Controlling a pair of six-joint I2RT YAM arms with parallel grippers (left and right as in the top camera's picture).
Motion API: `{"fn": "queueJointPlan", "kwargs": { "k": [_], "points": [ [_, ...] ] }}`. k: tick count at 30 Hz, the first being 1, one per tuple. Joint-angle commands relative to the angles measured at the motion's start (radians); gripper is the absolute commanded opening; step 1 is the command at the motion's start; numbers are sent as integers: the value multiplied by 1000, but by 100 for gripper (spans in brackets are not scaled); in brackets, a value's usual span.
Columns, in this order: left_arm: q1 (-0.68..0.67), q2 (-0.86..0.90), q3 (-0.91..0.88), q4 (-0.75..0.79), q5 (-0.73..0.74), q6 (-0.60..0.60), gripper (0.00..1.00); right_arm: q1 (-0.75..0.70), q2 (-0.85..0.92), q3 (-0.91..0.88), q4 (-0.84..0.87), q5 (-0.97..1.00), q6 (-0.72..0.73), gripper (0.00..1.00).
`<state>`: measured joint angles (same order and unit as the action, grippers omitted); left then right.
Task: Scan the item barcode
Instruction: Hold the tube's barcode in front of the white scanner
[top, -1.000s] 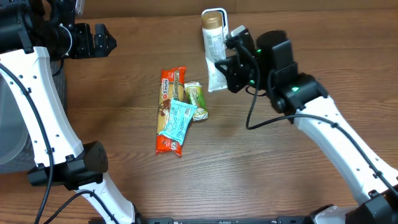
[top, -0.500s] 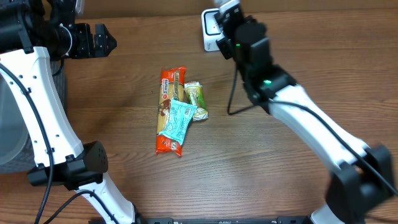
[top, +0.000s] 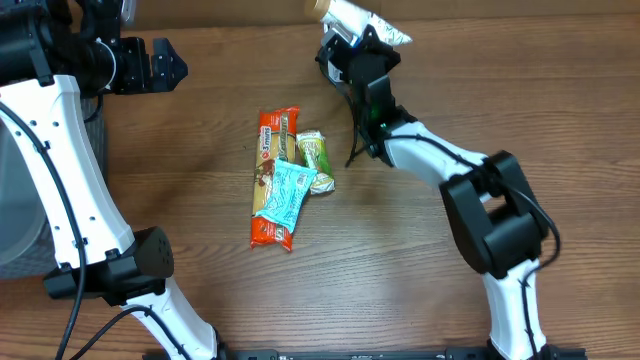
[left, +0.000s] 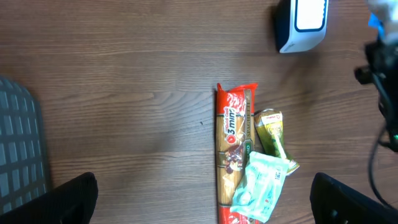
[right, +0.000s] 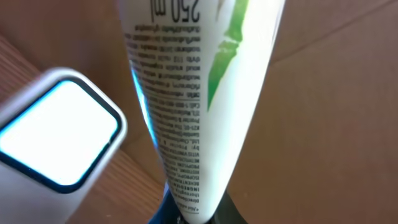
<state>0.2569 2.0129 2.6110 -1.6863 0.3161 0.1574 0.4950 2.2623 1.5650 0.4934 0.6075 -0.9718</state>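
Jaws of the right gripper (top: 352, 48) clench the tube (right: 199, 93) by its crimped end, scanner (right: 59, 134) just beside, ahead of them, left gripper (top: 165, 65) spread empty well apart; the barcode may face away from the scanner, so no read

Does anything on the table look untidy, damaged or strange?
Only this: the light-blue packet lies tilted across the red packet, touching the green packet. Nothing looks spilled or torn. The right gripper holds the white tube near the scanner.
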Motion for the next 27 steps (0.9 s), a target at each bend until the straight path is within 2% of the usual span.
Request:
{"fn": "queueJointPlan", "kwargs": {
  "k": [1, 9, 27],
  "points": [
    [-3, 11, 2, 0, 17, 3, 100, -39, 69, 95, 22, 110, -49, 4],
    [-3, 11, 1, 0, 17, 3, 100, -37, 159, 173, -4, 124, -45, 3],
    [-3, 11, 1, 0, 17, 3, 99, -29, 176, 191, -47, 87, 32, 3]
  ]
}}
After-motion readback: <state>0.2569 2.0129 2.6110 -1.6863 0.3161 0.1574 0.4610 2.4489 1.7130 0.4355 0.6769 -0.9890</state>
